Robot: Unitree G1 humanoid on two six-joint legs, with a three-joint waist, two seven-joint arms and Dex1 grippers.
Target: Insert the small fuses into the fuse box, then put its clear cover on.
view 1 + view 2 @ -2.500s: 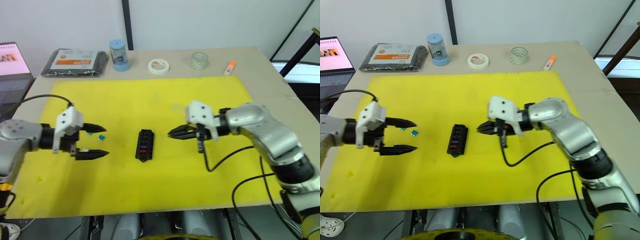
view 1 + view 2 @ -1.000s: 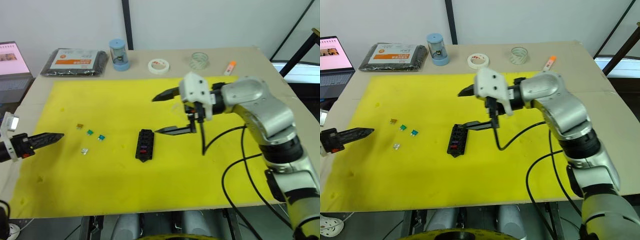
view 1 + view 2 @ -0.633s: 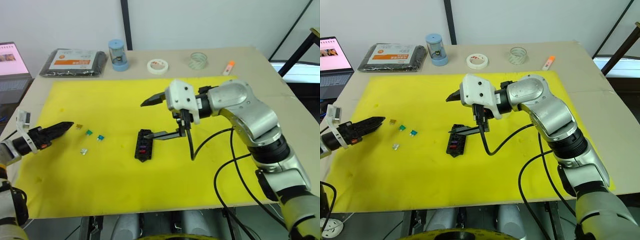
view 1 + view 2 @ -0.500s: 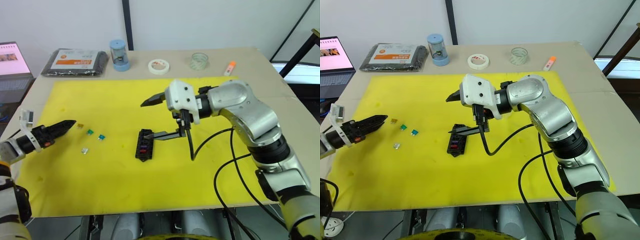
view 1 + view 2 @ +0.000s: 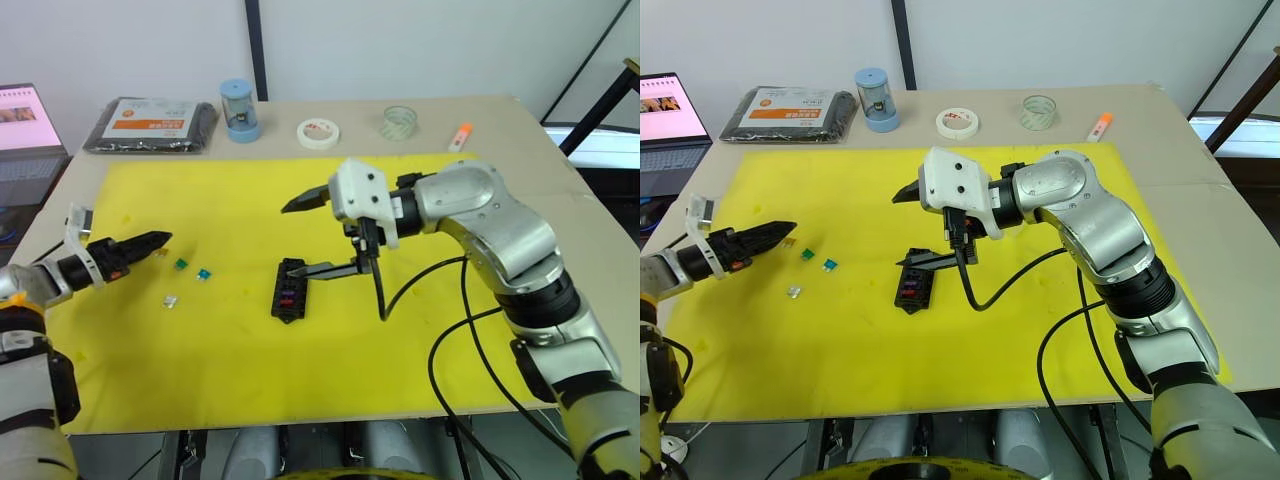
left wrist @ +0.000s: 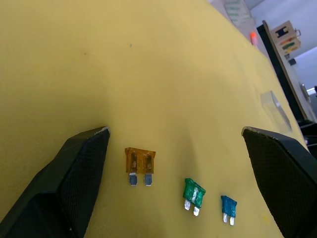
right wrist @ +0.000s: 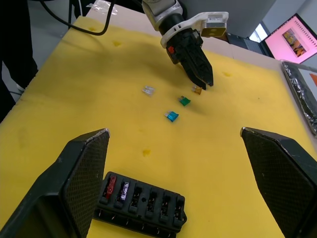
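Observation:
The black fuse box (image 5: 290, 290) lies mid-mat with a red and a purple fuse (image 7: 110, 184) seated at one end. My right gripper (image 5: 293, 242) hovers well above its far end, open and empty. Loose small fuses lie at the left: tan (image 6: 140, 163), green (image 6: 193, 192), teal (image 6: 228, 206) and a clear one (image 5: 170, 300). My left gripper (image 5: 150, 243) is open, low over the mat, its tips straddling the tan fuse without touching it. The clear cover (image 6: 275, 106) lies farther along the mat.
The yellow mat (image 5: 300, 370) covers most of the table. Along the back edge stand a black packet with an orange label (image 5: 150, 124), a blue cylinder (image 5: 238, 110), a white tape roll (image 5: 317, 131), a clear tape roll (image 5: 399, 121) and an orange marker (image 5: 460, 134). A laptop (image 5: 25, 120) sits far left.
My left gripper has come in from the left edge toward the loose fuses. My right gripper moved left and up over the fuse box, then stayed still. The right one has opened; the left stays open.

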